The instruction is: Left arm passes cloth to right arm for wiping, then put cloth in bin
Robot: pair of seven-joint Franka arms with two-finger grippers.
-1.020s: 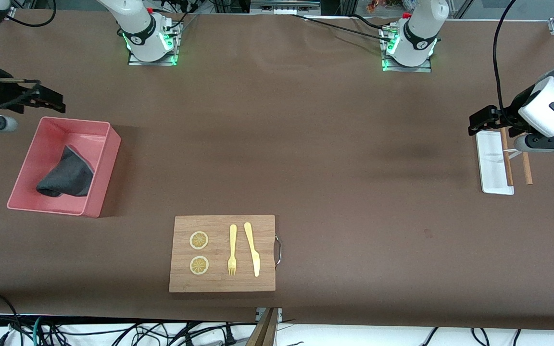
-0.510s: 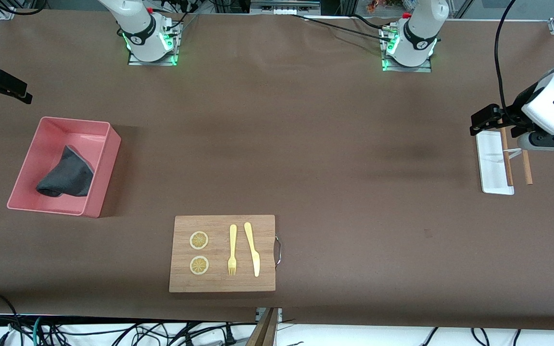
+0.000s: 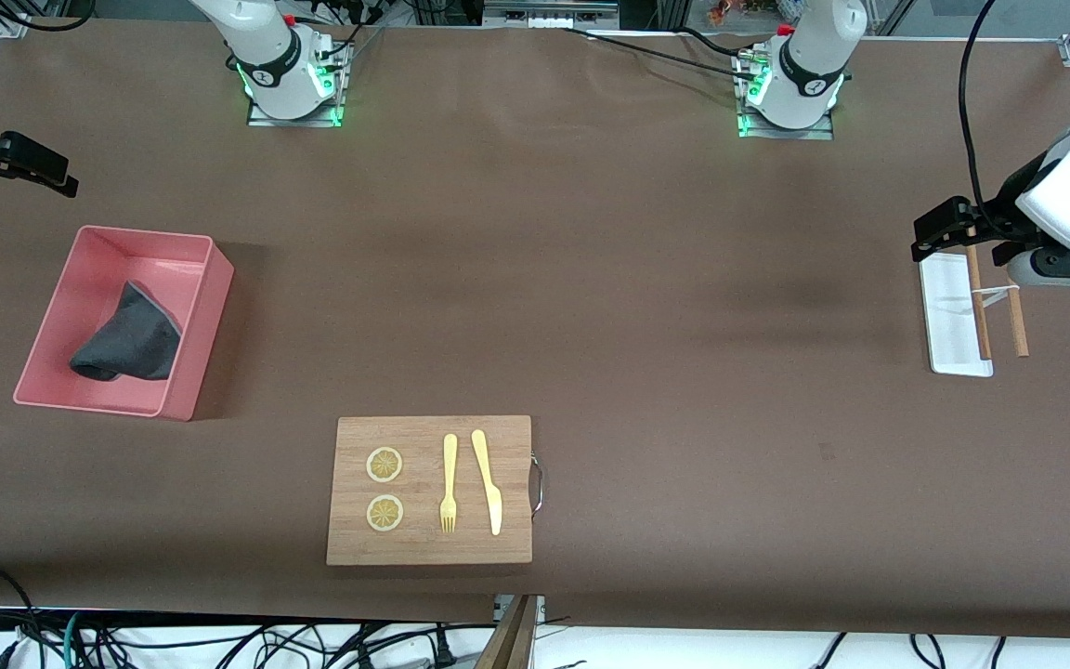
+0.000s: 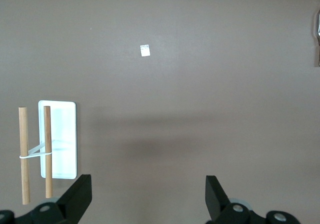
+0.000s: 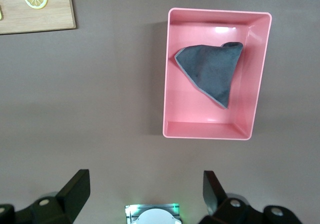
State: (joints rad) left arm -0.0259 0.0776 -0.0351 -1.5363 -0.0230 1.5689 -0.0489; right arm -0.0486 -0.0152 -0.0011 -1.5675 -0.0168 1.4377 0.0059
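Note:
The dark grey cloth [image 3: 126, 339] lies crumpled inside the pink bin [image 3: 202, 325] at the right arm's end of the table. The right wrist view looks down on the cloth [image 5: 212, 71] in the bin [image 5: 172, 84]. My right gripper [image 3: 57, 177] hangs open and empty over bare table beside the bin, well apart from it. In its own view the right gripper [image 5: 145, 176] has nothing between its fingers. My left gripper [image 3: 925, 237] hovers open over the end of the white tray at the left arm's end. Its wrist view shows the left gripper [image 4: 148, 179] empty.
A wooden board [image 3: 430, 490] with two lemon slices, a yellow fork and a yellow knife sits near the front camera. A flat white tray [image 3: 948, 325] and two wooden sticks [image 3: 1018, 325] tied with a band lie under the left arm.
My right gripper has drawn up and away from the bin toward the table's edge. The left arm has lifted a little. The cloth stays in the bin.

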